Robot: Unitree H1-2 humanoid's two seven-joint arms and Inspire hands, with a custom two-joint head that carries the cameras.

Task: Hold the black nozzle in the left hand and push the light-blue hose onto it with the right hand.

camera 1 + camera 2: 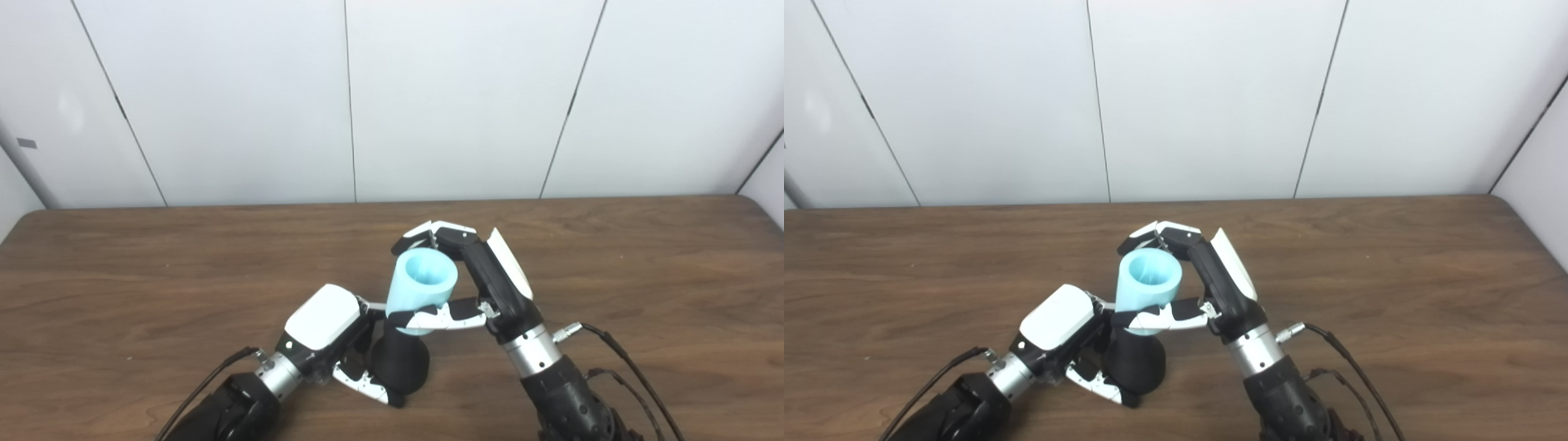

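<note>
The black nozzle [401, 364] stands near the table's front edge, a rounded black body. My left hand [331, 340] is shut on it from the left, thumb curled under its base. The light-blue hose [422, 288] is a short wide tube, its open end facing up. Its lower end sits on top of the nozzle. My right hand [474, 282] is shut on the hose from the right, fingers around the far side and thumb across the near side. Both show in the right eye view, hose [1148, 285] above nozzle [1136, 364].
The brown wooden table [153, 269] spreads to both sides, with white wall panels behind. Black cables [618, 361] trail from my right wrist toward the front right edge.
</note>
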